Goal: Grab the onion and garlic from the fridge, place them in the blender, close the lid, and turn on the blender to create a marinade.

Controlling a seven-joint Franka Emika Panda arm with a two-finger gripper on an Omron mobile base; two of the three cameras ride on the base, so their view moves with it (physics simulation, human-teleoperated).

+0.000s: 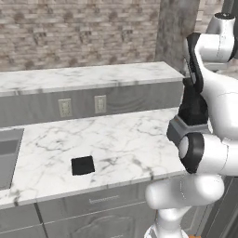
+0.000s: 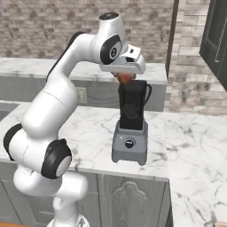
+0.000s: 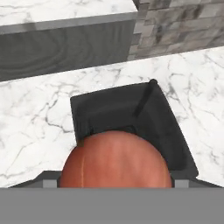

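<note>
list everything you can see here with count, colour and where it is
onion: one, reddish-orange, between the gripper's jaws just above the open jar
blender: one, grey base with tall black jar, near the counter's front edge
lid: one, flat black square, lying on the counter, apart from the blender
counter: one, white marble with grey cabinet fronts below
raised ledge: one, white marble top on grey wall, behind the counter
outlets: two, pale, on the grey wall under the ledge
sink: one, grey, at the counter's far end
brick wall: one, brown-grey, behind everything
gripper: one, white, above the jar, holding the onion
</note>
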